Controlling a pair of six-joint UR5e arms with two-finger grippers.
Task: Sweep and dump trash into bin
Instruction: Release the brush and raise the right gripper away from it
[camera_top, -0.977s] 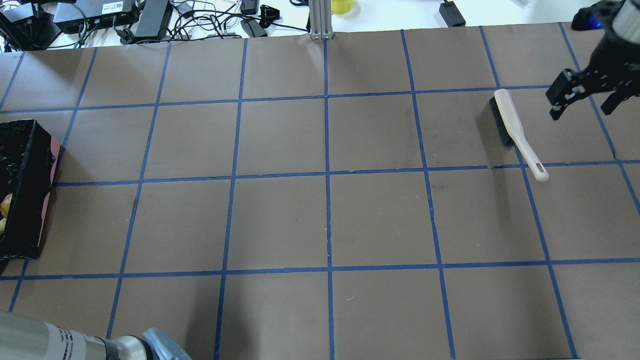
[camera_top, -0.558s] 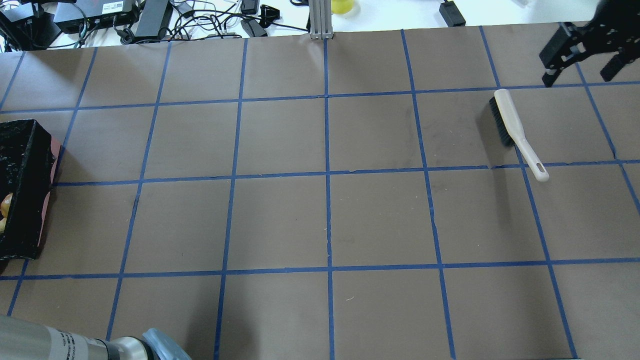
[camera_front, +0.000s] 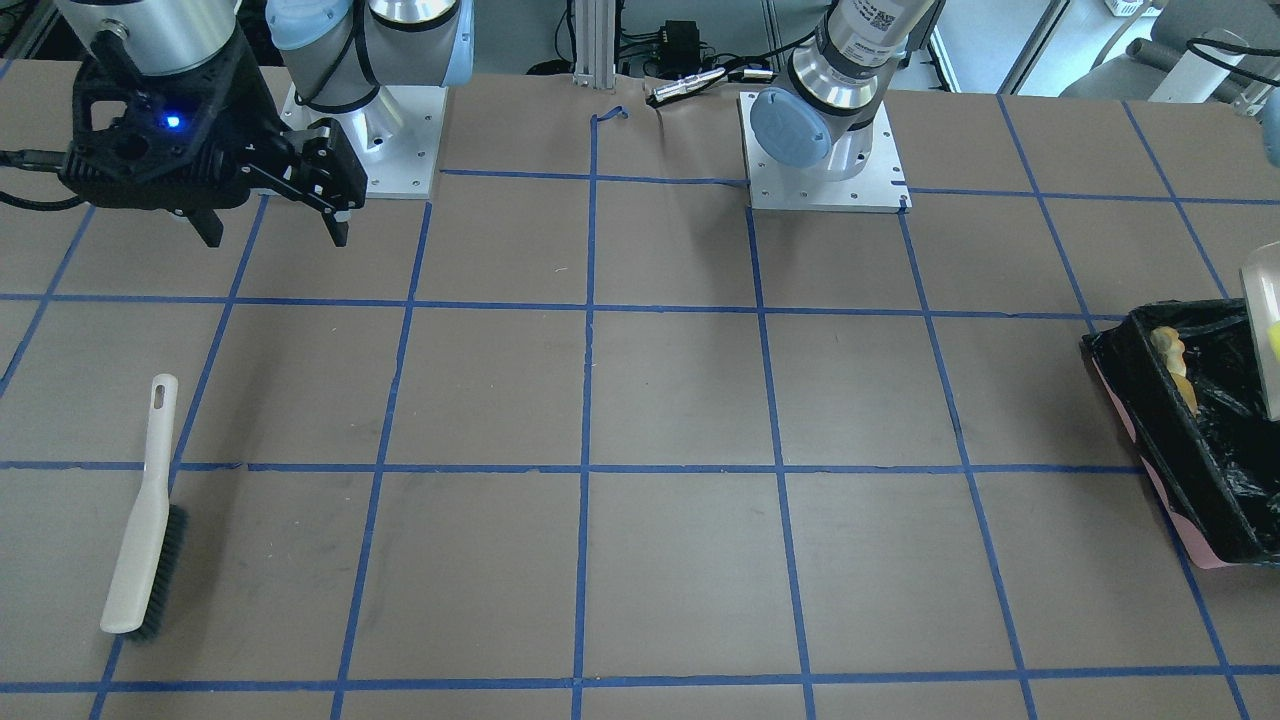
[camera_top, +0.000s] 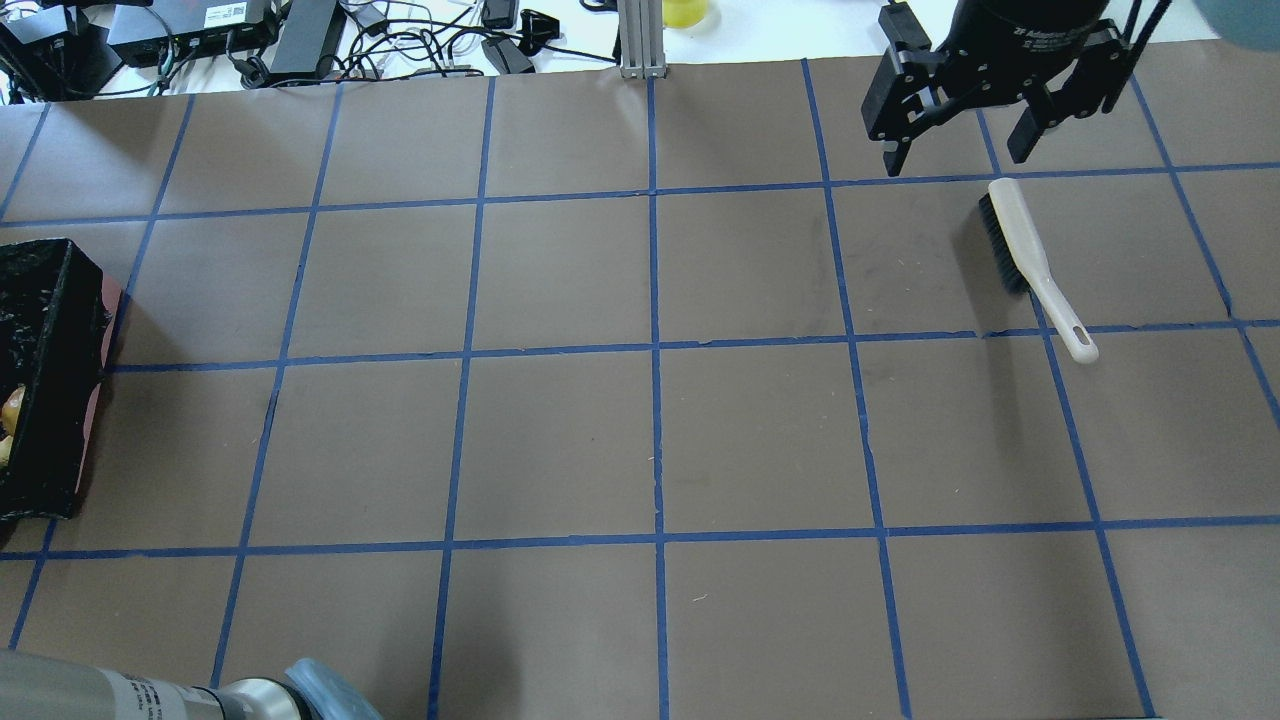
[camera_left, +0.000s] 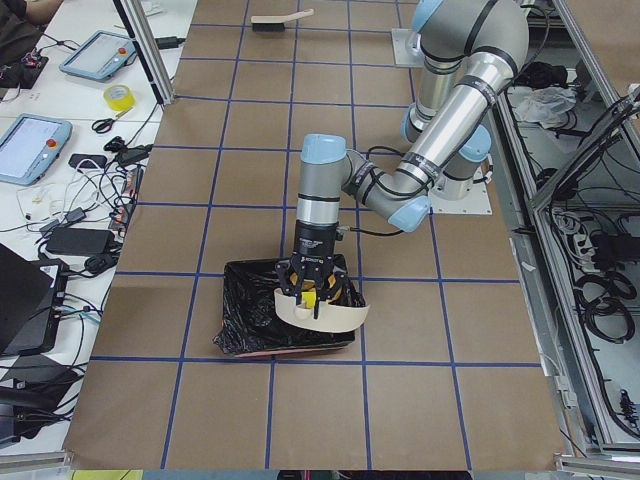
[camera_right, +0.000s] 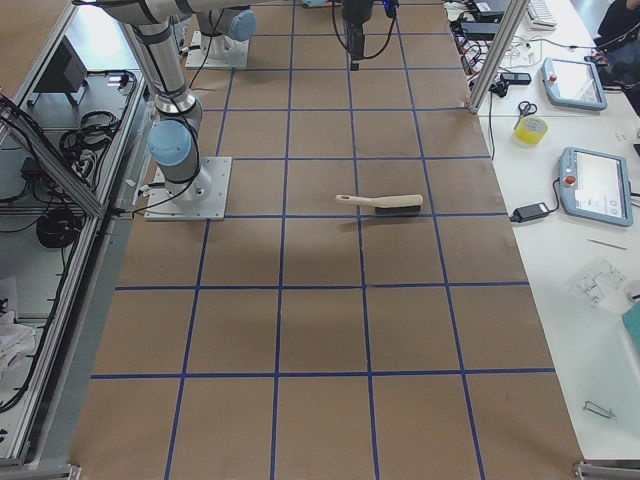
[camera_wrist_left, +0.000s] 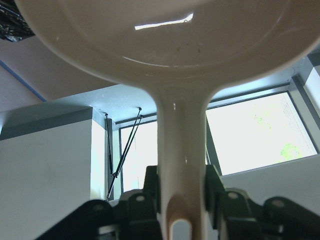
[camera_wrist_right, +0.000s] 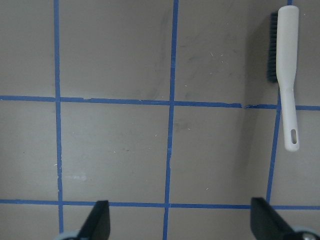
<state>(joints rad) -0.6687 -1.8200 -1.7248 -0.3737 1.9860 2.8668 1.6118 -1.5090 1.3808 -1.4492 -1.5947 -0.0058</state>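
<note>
The bin (camera_top: 45, 330), a pink box lined with black plastic, stands at the table's left edge (camera_front: 1190, 470) (camera_left: 245, 325). Golden-brown trash (camera_front: 1172, 362) lies inside it (camera_top: 10, 410). My left gripper (camera_wrist_left: 182, 187) is shut on the handle of a beige dustpan (camera_wrist_left: 165, 40), which hangs tilted over the bin (camera_left: 325, 312); a yellow piece (camera_left: 310, 297) shows on the pan. My right gripper (camera_top: 955, 160) hovers open and holds nothing, above the bare table, left of a white brush (camera_top: 1030, 265) with black bristles that lies flat on the table (camera_front: 145, 520) (camera_wrist_right: 287, 75).
Brown paper with a blue tape grid (camera_top: 655, 345) covers the table. Cables and power bricks (camera_top: 300, 35) lie beyond the far edge, and a metal post (camera_top: 640, 40) stands at the far middle. Both arm bases (camera_front: 825, 150) sit at the robot's side.
My right gripper has swung from the right edge towards the far side and leftwards, and now hovers left of the brush's handle end. The brush and bin have not moved.
</note>
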